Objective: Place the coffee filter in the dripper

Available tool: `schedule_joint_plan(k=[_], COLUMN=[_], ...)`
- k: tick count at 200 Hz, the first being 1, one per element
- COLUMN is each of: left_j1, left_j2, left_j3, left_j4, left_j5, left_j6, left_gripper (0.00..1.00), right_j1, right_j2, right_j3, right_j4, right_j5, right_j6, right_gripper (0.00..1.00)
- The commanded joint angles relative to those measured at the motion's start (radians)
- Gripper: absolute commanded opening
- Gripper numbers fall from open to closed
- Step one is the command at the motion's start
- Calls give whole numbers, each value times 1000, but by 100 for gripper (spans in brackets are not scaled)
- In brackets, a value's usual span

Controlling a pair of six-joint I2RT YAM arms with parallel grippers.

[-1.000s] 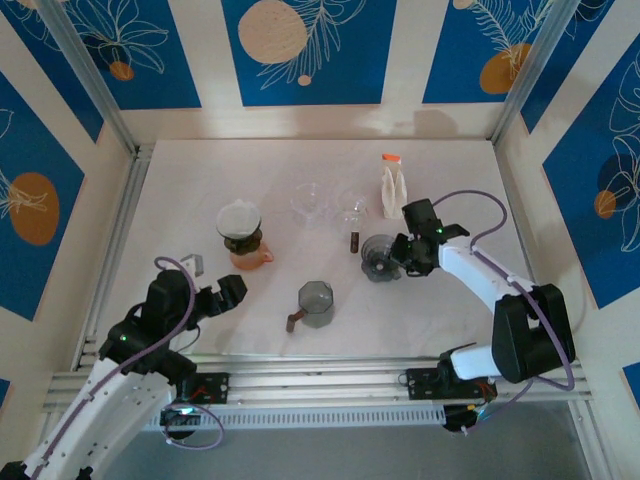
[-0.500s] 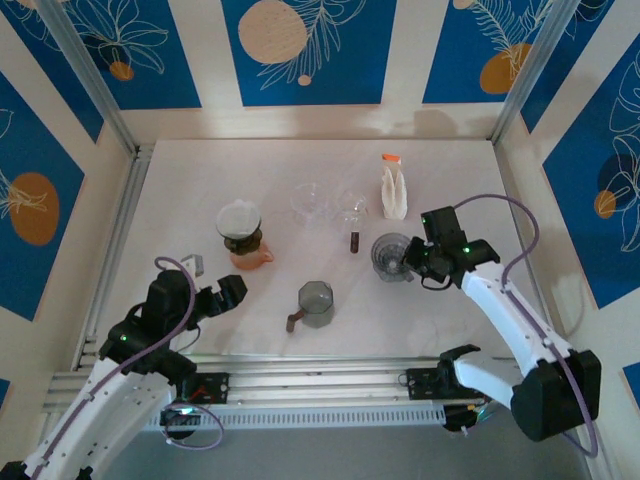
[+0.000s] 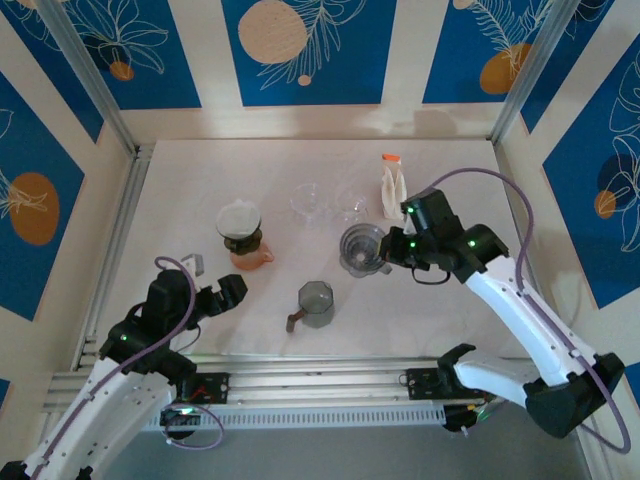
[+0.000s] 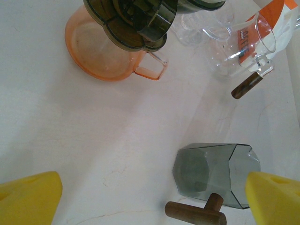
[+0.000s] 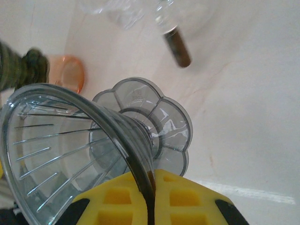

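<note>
Clamping one clear dripper point(image 3: 358, 248) with right gripper point(image 3: 387, 251), left gripper point(image 4: 151, 187) gaping wide. Counting one dark dripper point(image 3: 240, 234), one orange jug point(image 3: 251, 258), one grey mug point(image 3: 316, 303).

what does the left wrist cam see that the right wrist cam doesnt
Left wrist, not right wrist: the grey faceted cup with its wooden handle, and the orange-and-white packet. Right wrist, not left wrist: the ribbed inside of the clear dripper, pinched at its rim by the shut right tool. Both: the orange cup, the wooden-handled clear jug and the pale table.
</note>
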Motion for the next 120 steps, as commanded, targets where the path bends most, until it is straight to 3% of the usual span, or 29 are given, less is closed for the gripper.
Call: schedule_joint_plan(k=[1,60,120], left_j1=[6,6,6], left_j2=[3,-10,-16], left_j3=[0,-5,-6], left_j4=[15,4,-2], left_j5=[8,8,7], left_j6=[-15,-20,-18], left_gripper=[100,100,100], right_j1=[72,211,270], right_j2=[38,153,251], right_j3=[54,104,103], right_j4=[-52,-24,38], right_j5=[-57,-109,-132], right_j6=[6,42,52], right_gripper=[0,0,0])
